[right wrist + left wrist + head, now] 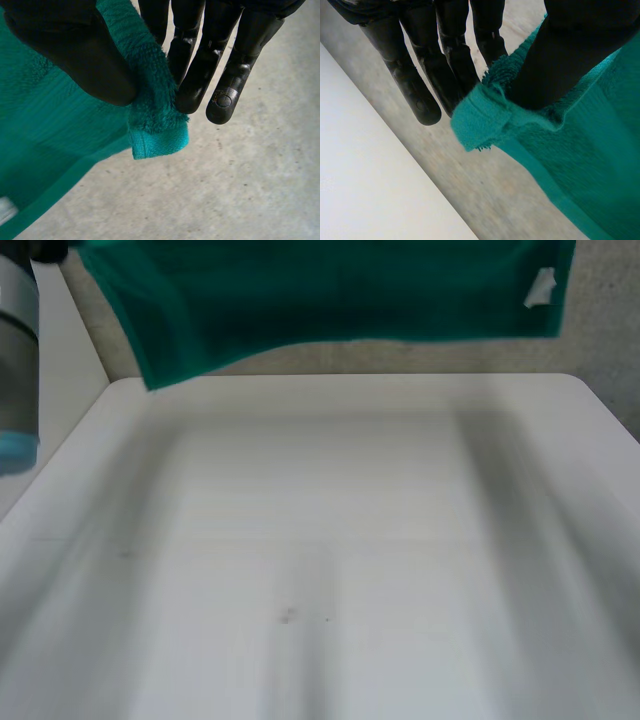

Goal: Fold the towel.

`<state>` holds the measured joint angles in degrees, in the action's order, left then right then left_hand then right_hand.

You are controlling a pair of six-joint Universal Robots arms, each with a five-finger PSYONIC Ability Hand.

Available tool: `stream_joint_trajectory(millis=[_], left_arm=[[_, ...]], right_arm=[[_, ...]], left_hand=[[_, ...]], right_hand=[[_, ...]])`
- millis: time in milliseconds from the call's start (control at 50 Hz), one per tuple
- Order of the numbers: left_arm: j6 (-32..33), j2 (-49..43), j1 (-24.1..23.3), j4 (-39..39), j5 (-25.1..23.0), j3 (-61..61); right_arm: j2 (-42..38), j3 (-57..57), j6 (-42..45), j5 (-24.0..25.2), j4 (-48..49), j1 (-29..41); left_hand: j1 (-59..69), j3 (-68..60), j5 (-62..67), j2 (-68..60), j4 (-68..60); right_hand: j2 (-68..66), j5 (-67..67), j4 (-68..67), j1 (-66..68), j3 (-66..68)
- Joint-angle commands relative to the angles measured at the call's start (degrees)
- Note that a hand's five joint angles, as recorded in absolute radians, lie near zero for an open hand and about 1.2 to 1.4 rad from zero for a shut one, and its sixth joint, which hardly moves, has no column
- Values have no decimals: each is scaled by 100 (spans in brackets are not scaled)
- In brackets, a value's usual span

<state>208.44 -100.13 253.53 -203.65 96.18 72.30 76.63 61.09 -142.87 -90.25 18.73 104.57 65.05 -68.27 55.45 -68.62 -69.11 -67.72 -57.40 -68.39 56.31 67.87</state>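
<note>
Nearest the head camera, the flat white bench (330, 540) stretches away to its rounded far edge. At its left side stands the grey left arm with a light-blue cap (18, 360). Above and beyond that far edge, the teal-green terry towel (330, 295) hangs spread wide in the air. Its lower hem dips lowest at the left end, and I cannot tell whether that tip touches the bench edge. A small white label (540, 287) sits near the towel's right end. The left robot hand (452, 65) is clamped on one upper corner of the towel, thumb pressing the bunched cloth against straight black fingers. The right robot hand (200, 65) is clamped on the other upper corner, thumb pinching the hemmed corner against its fingers. Beyond both robot hands lies the grey speckled concrete wall (240, 190).
</note>
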Motion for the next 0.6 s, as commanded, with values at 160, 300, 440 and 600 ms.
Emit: stream_joint_trajectory(millis=[160,300,440,600], left_arm=[[-813,-803,232,-236,-440,2453],[-805,-1413,223,-201,-547,2850],[-657,-984,328,728,-503,3527],[-94,572,408,2874,-556,4336]], right_arm=[[-797,2477,66,473,-405,-15],[-1492,2610,101,438,-1088,-120],[-1100,2837,775,447,-2510,-349],[43,3848,2945,438,-4244,-990]], left_hand=[[1495,-1173,1455,-1138,-1089],[1495,-1173,1455,-1138,-1089],[1495,-1173,1455,-1138,-1089],[1495,-1173,1455,-1138,-1089]], right_hand=[[-1228,-1260,-1161,2369,1213],[-1228,-1260,-1161,2369,1213],[-1228,-1260,-1161,2369,1213],[-1228,-1260,-1161,2369,1213]])
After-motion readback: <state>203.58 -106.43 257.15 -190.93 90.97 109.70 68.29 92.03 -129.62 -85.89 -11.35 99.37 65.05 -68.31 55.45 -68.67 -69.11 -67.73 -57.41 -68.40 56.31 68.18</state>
